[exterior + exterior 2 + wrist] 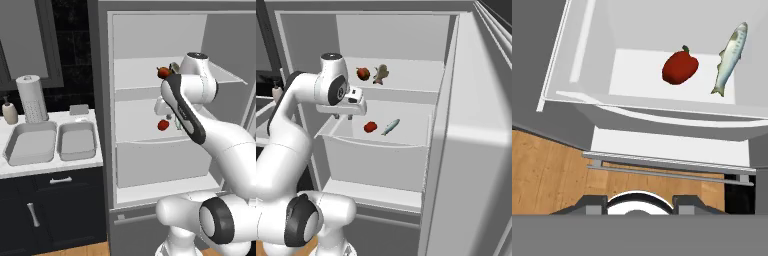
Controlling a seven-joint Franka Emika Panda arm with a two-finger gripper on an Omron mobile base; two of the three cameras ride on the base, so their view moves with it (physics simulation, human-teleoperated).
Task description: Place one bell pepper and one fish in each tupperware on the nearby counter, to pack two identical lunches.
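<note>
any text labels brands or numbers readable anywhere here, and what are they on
None: no readable text in any view.
The soap bottle, paper towel roll and the small box behind the tupperwares show no legible markings.
The fridge walls and shelves, the bell peppers and fish are plain.

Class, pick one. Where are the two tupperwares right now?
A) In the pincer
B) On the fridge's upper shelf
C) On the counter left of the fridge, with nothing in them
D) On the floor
C: both tupperwares sit bare on the counter left of the fridge.
</note>
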